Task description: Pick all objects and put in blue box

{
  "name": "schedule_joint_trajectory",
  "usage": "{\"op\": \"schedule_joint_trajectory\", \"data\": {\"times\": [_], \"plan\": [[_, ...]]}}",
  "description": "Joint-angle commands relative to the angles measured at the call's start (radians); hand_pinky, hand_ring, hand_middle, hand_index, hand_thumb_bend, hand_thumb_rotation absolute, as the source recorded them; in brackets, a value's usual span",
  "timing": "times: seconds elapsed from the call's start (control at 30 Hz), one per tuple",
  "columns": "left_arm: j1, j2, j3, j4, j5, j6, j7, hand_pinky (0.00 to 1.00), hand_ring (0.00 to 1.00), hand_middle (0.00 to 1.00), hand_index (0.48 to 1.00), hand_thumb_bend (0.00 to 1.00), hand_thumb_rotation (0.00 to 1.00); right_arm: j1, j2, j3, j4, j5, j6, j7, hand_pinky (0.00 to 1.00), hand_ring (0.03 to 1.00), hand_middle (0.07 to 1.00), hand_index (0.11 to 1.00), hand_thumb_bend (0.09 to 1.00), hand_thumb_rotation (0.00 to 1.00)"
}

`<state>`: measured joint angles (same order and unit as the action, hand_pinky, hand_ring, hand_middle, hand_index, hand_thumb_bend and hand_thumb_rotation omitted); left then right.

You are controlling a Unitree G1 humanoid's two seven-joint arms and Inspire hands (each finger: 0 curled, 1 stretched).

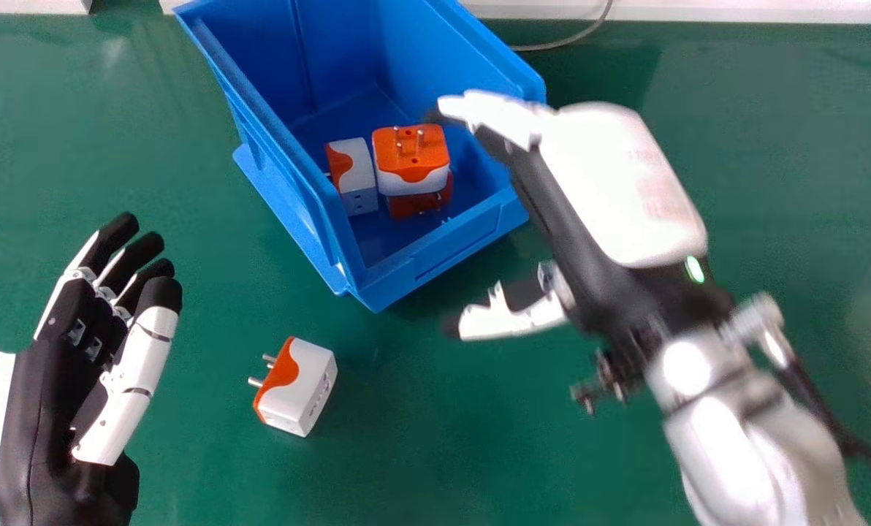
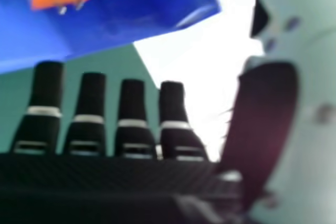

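Adapter (image 1: 300, 387) sits on desk (image 1: 209, 314), near blue box (image 1: 399, 283). R hand (image 1: 618, 183) open + empty by box, L hand (image 1: 44, 394) relaxed open. IMO line up 1st, pinch sides, avoid prongs (image 1: 257, 382).

Surroundings noted.
A green tabletop (image 1: 771, 146) was observed; a thin grey cable (image 1: 552, 46) curved across its far part and over a white strip (image 1: 735, 10).
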<state>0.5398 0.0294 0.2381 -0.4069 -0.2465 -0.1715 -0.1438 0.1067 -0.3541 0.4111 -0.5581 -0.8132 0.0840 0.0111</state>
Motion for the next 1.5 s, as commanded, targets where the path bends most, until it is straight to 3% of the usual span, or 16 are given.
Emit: {"op": "schedule_joint_trajectory", "data": {"times": [0.0,0.1,0.27,0.53,0.63,0.7,0.83,1.03,1.13,1.27,1.37,1.47], "plan": [[0.004,0.009,0.013,-0.005,-0.007,-0.027,-0.008,0.82,0.85,0.86,0.853,0.49,0.44,0.069,-0.023,-0.033,-0.048,0.016,-0.077,-0.041,0.58,0.739,0.786,0.756,0.739,0.12],[-0.002,0.011,0.021,0.0,-0.005,-0.028,-0.011,0.82,0.85,0.86,0.854,0.49,0.44,0.161,-0.05,-0.058,-0.054,0.033,-0.166,-0.068,0.57,0.731,0.777,0.75,0.712,0.14],[-0.012,0.014,0.03,0.021,-0.016,-0.045,-0.029,0.81,0.85,0.87,0.861,0.5,0.45,0.269,-0.047,-0.081,-0.035,0.068,-0.288,-0.117,0.55,0.707,0.751,0.717,0.683,0.14],[-0.014,0.013,0.035,0.028,-0.014,-0.056,-0.034,0.8,0.85,0.87,0.858,0.51,0.45,0.35,-0.05,-0.091,0.05,0.135,-0.469,-0.15,0.53,0.673,0.718,0.68,0.628,0.13],[-0.013,0.009,0.033,0.026,-0.008,-0.053,-0.026,0.8,0.85,0.87,0.86,0.51,0.45,0.357,-0.048,-0.086,0.066,0.15,-0.488,-0.123,0.53,0.669,0.713,0.675,0.585,0.14],[-0.013,0.008,0.033,0.028,-0.015,-0.055,-0.028,0.8,0.85,0.87,0.859,0.51,0.45,0.356,-0.045,-0.081,0.068,0.143,-0.49,-0.106,0.53,0.673,0.716,0.679,0.547,0.15],[-0.013,0.01,0.031,0.027,-0.007,-0.057,-0.024,0.8,0.85,0.87,0.859,0.51,0.45,0.349,-0.036,-0.057,0.056,0.125,-0.461,-0.043,0.54,0.68,0.722,0.683,0.492,0.15],[-0.019,0.013,0.033,0.024,-0.009,-0.051,-0.023,0.8,0.85,0.87,0.858,0.51,0.45,0.319,-0.004,-0.004,0.075,0.131,-0.442,0.033,0.54,0.688,0.726,0.686,0.426,0.15],[-0.022,0.016,0.035,0.03,-0.008,-0.057,-0.025,0.8,0.85,0.87,0.858,0.51,0.45,0.296,0.012,0.027,0.118,0.143,-0.461,0.04,0.55,0.693,0.732,0.694,0.374,0.23],[-0.017,0.018,0.033,0.015,0.003,-0.047,-0.018,0.8,0.85,0.86,0.857,0.51,0.46,0.265,0.035,0.072,0.166,0.164,-0.462,0.061,0.55,0.698,0.737,0.699,0.345,0.29],[-0.016,0.017,0.034,0.009,0.003,-0.042,-0.013,0.8,0.85,0.87,0.859,0.5,0.46,0.241,0.056,0.102,0.196,0.171,-0.46,0.072,0.56,0.707,0.744,0.704,0.319,0.38],[-0.013,0.017,0.037,0.006,-0.007,-0.038,-0.011,0.8,0.85,0.86,0.859,0.5,0.46,0.214,0.081,0.128,0.232,0.17,-0.461,0.075,0.57,0.713,0.751,0.709,0.31,0.43]]}}
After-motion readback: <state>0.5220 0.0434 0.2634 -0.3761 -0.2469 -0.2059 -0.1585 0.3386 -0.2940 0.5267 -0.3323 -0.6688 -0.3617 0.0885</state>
